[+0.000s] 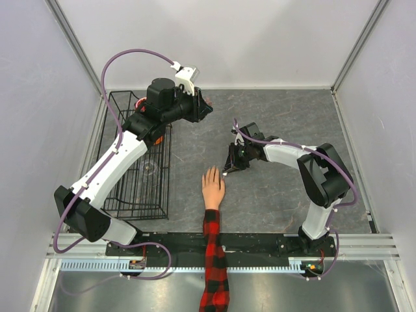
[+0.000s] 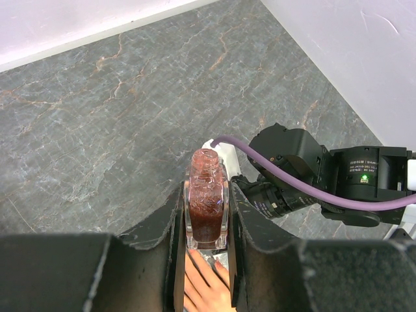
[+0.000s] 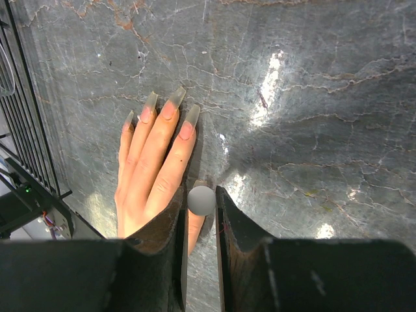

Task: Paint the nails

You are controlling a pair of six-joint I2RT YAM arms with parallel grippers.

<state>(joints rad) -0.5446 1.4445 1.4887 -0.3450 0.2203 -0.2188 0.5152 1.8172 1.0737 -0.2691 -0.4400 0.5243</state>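
— Where do we find the nails (image 3: 170,107) in this one?
— At the fingertips of the mannequin hand (image 1: 212,188). It lies palm down near the middle of the grey stone-patterned desk (image 1: 279,117), fingers pointing away from the arms' bases. Its red-and-black plaid sleeve (image 1: 214,260) trails back over the black base plate (image 1: 260,244). In the right wrist view we count four long nails resting on the desk, pink at the base and greyish and see-through toward the tips.

— And the right jaws?
— We see the right jaws low over the desk, just beside the hand on its right. They are closed on a small grey round-topped piece (image 3: 201,200). We cannot tell what that piece is.

— The left jaws?
— Raised toward the far side of the desk, well apart from the hand, at the end of the left arm (image 1: 117,156). The left jaws grip a small clear bottle (image 2: 207,208) of reddish-brown glittery polish. Its neck is uncapped and it stands upright between them.

— Anything else we should note?
— A black wire basket (image 1: 140,188) stands on the left of the desk, beside the left arm. Inside it is a clear round object (image 1: 149,167) that we cannot make out.
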